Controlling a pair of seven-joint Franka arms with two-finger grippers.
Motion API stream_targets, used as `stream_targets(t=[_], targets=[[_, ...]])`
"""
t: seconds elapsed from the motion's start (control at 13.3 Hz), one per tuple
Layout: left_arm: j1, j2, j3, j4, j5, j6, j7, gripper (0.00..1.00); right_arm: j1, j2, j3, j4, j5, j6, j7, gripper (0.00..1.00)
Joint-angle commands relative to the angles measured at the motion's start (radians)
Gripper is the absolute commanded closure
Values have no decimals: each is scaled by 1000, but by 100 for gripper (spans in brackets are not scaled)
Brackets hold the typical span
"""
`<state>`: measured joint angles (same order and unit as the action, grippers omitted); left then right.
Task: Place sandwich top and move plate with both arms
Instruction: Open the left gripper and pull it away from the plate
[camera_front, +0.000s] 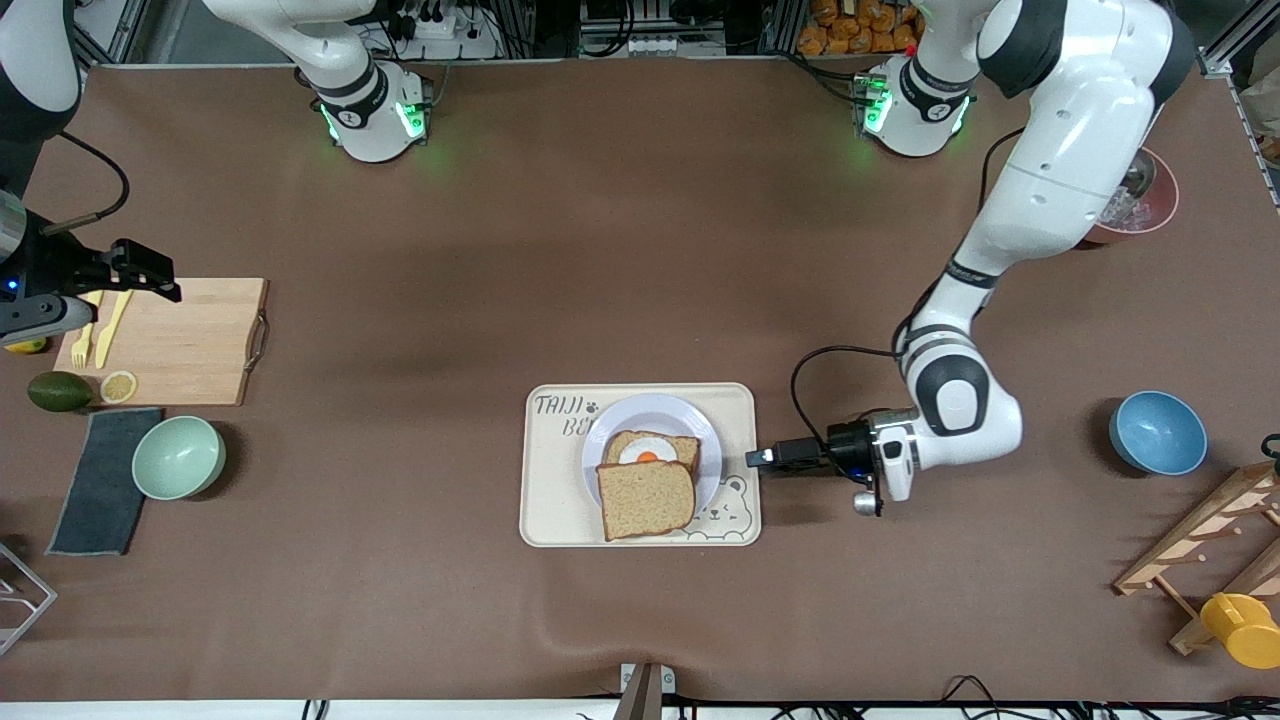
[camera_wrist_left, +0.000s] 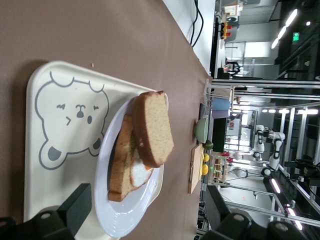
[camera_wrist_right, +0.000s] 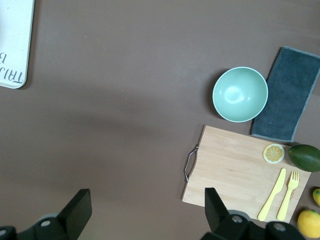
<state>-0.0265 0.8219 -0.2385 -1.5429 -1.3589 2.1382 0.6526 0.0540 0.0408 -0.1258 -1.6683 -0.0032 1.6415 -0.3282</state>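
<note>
Waiting Beside the Sandwich Plate

Facing the table from the front camera, the plate (camera_front: 640, 408) sat on a cream bear tray (camera_front: 555, 500) in the middle of the table. On it lay an egg-topped bread slice (camera_front: 650, 448). The sandwich top (camera_front: 647, 497) leaned on that slice at its six o'clock side, covering it only in part and overhanging the plate's rim. The left gripper (camera_front: 760, 458) lay low at the plate's three o'clock, its tip at the tray's edge, touching neither bread nor plate. The right gripper (camera_front: 150, 275) hung over a wooden cutting board (camera_front: 190, 345) well off at the tray's nine o'clock. A yellow fork (camera_front: 82, 340), yellow knife (camera_front: 112, 330) and lemon slice (camera_front: 118, 386) lay on the board. An avocado (camera_front: 58, 390), a green bowl (camera_front: 180, 457) and a dark cloth (camera_front: 100, 480) lay beside it. A blue bowl (camera_front: 1157, 432) stood well out at the tray's three o'clock.

From the left wrist camera, the black fingers (camera_wrist_left: 75, 207) stood wide apart and held nothing. The sandwich top was tilted, propped on the egg slice, with the fried egg (camera_wrist_left: 140, 172) showing beneath.

From the right wrist camera, the fingers (camera_wrist_right: 77, 210) were likewise spread and empty above bare table, just beside the cutting board.
</note>
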Motion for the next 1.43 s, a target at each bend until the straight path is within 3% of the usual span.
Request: stream_targets(t=[0.0, 0.3, 0.6, 0.83, 1.05, 1.35], targets=[[29, -128, 10, -43, 169, 3, -184, 0, -17, 2, 17, 16, -15, -5, 1, 0], [57, -252, 13, 10, 603, -4, -528, 0, -19, 2, 17, 15, -15, -6, 1, 0], [135, -380, 18, 55, 869, -216, -614, 0, -19, 4, 17, 15, -14, -6, 3, 0], [143, -487, 16, 66, 1117, -326, -671, 0, -16, 4, 17, 15, -14, -8, 3, 0], [140, -633, 1, 66, 1350, -487, -850, 0, -14, 5, 17, 15, -12, -5, 3, 0], [142, -815, -8, 24, 1406, -612, -890, 0, -16, 5, 17, 15, -12, -3, 3, 0]])
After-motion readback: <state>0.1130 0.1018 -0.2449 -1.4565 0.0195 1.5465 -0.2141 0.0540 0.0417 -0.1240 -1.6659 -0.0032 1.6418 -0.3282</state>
